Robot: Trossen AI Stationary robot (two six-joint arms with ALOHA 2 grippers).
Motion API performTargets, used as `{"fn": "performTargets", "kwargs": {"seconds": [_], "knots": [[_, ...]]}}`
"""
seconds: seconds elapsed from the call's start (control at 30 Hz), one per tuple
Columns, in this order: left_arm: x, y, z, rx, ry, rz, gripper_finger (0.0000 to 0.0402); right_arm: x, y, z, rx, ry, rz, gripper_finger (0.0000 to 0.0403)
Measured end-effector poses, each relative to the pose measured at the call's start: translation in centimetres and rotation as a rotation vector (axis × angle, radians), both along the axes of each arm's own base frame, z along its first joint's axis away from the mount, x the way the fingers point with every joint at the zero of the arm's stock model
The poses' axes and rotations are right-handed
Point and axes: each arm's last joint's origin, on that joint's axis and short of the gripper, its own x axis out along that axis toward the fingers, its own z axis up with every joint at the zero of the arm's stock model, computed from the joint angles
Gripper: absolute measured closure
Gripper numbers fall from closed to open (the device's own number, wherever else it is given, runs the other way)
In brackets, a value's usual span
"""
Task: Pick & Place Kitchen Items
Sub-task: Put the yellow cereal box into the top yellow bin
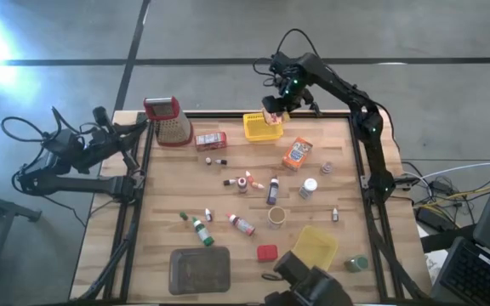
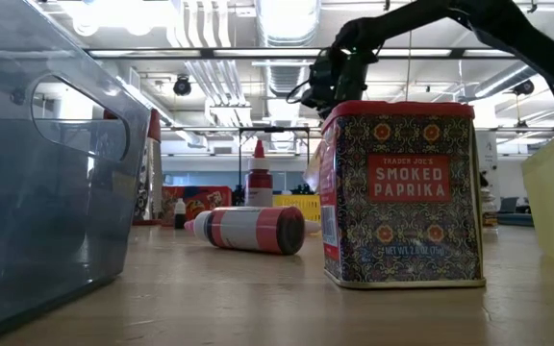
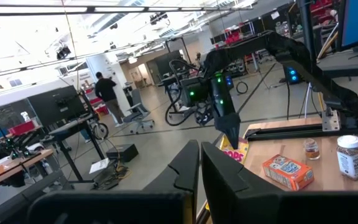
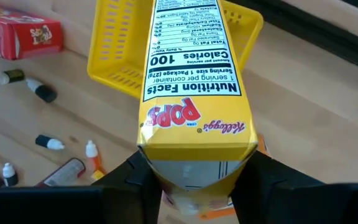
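We are placing: our right gripper [image 4: 194,186] is holding a yellow cereal box [image 4: 194,74] between its fingers, tilted down over the yellow basket [image 1: 262,127] at the far edge of the tabletop [image 1: 228,200]. The fingers are spread partway, and we judge a release is coming; next we need the box fully inside the basket. Our right arm is reaching in high from the far right corner. Our left gripper [image 3: 201,168] is waiting high over the tabletop's left edge, fingers pressed together, empty.
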Motion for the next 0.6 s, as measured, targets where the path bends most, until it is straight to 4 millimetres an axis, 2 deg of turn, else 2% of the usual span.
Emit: {"fn": "performTargets", "kwargs": {"seconds": [0.23, 0.4, 0.6], "knots": [[0.0, 0.0, 0.0, 0.000, 0.000, 0.000, 0.0378, 0.3, 0.2, -0.7, 0.003, 0.011, -0.006, 0.0274], [0.0, 0.0, 0.0, 0.000, 0.000, 0.000, 0.0378, 0.5, 0.3, -2.1, 0.007, 0.040, -0.014, 0.0285], [0.0, 0.0, 0.0, 0.000, 0.000, 0.001, 0.0378, 0.3, 0.4, -3.9, 0.045, 0.081, -0.026, 0.0262]]}}
